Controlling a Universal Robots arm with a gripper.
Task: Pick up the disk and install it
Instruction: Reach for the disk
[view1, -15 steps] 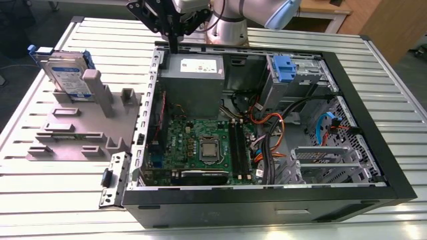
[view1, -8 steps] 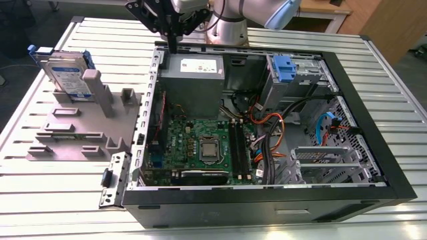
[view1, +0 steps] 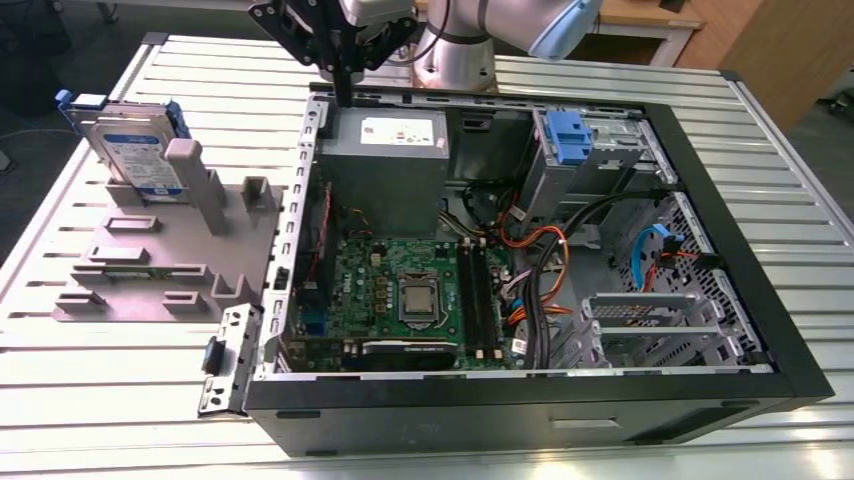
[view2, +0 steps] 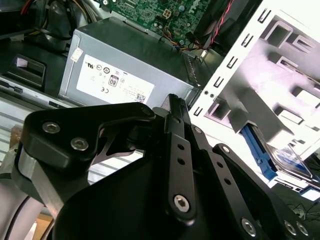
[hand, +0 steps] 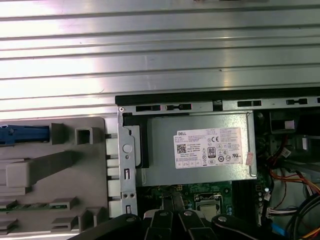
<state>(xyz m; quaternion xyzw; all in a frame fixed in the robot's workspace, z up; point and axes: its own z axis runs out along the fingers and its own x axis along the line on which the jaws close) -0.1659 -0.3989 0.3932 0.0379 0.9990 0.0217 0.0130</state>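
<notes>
Claw (view1: 344, 92) above the rear edge of the open computer case (view1: 534, 408), disk (view1: 136, 150) waiting in its holder.

The exterior view shows the whole layout. One disk stands upright in the one grey holder (view1: 147, 262) at the upper left of the frame, well apart from the claw at top centre, whose fingers are pressed together on nothing. The second wrist view adds the shut fingertips (view2: 173, 102) close up over the one grey power-supply box (view2: 130, 75), with the disk (view2: 287, 162) lying beyond a white bracket. The first wrist view looks straight down on that box (hand: 200, 147) and catches just the disk's blue rail (hand: 22, 135). One blue caddy clip (view1: 567, 135) sits in the case's upper right bay, above one green motherboard (view1: 400, 290). Everything rests on a ribbed silver desk (view1: 798, 175), with wooden furniture behind it.
</notes>
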